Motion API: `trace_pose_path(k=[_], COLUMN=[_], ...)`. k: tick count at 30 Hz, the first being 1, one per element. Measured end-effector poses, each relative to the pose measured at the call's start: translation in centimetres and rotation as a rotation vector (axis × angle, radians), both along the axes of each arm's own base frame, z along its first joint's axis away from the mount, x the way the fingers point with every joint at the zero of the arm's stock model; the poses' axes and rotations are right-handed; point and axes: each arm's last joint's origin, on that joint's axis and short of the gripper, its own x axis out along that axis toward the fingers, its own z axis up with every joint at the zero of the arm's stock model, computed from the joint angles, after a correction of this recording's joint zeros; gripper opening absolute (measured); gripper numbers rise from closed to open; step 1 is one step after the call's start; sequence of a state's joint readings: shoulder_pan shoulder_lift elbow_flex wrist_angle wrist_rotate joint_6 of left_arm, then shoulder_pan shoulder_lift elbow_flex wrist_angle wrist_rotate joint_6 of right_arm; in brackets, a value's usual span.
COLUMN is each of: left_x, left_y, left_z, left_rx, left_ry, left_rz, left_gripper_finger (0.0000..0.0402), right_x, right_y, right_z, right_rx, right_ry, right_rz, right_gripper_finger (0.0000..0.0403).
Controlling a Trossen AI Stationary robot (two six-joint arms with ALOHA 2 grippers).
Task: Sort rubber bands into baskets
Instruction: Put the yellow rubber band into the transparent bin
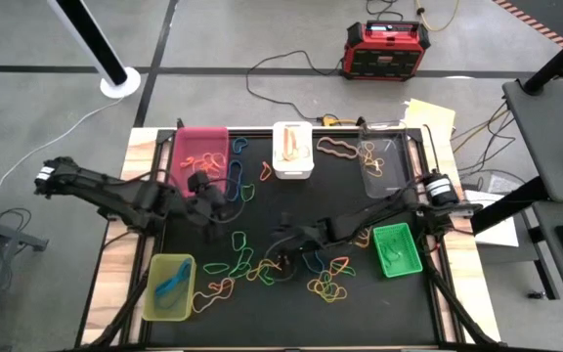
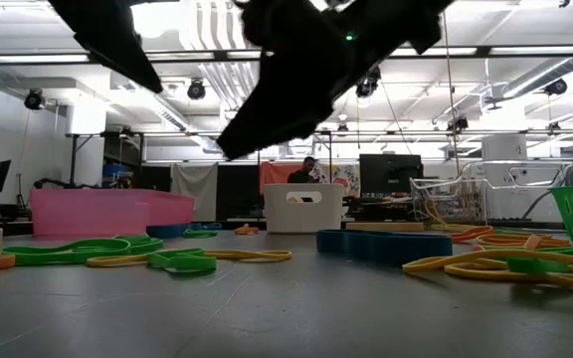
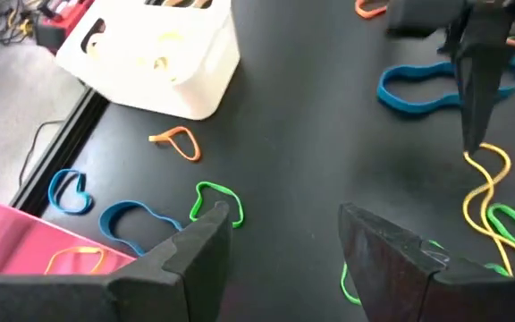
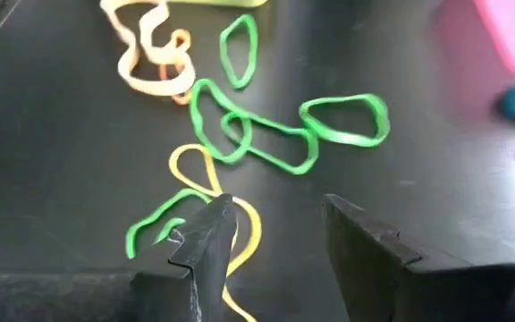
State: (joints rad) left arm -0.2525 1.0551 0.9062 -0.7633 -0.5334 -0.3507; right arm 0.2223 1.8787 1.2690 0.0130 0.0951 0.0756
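Jaws of both grippers are spread, empty: left gripper beside the pink-magenta plastic basket, right gripper over scattered coloured rubber bands on the bench.

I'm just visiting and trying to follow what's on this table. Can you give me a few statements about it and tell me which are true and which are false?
1. The pink basket holds some rubber bands. True.
2. The white basket sits at the near edge, beside the yellow-green one. False: it stands at the far edge, between the pink basket and the clear basket.
3. The left gripper has open fingers with nothing between them. True.
4. The bright green basket lies on the left arm's side. False: it is on the right arm's side.
5. The yellow-green basket holds a blue band. True.
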Motion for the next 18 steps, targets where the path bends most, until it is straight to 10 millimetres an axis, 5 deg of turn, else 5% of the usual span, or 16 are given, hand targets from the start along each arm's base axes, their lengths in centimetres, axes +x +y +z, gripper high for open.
trace_pose_path(k=[18], left_x=[-0.1], left_y=[-0.7], left_z=[-0.2], left_rx=[0.028], left_ry=[0.029], left_rz=[-0.049], left_gripper_finger=[0.0189], right_x=[1.6], right_y=[1.1], right_z=[-6.4], right_rx=[0.051], right_ry=[0.264], right_rz=[-0.001], right_gripper_finger=[0.0134])
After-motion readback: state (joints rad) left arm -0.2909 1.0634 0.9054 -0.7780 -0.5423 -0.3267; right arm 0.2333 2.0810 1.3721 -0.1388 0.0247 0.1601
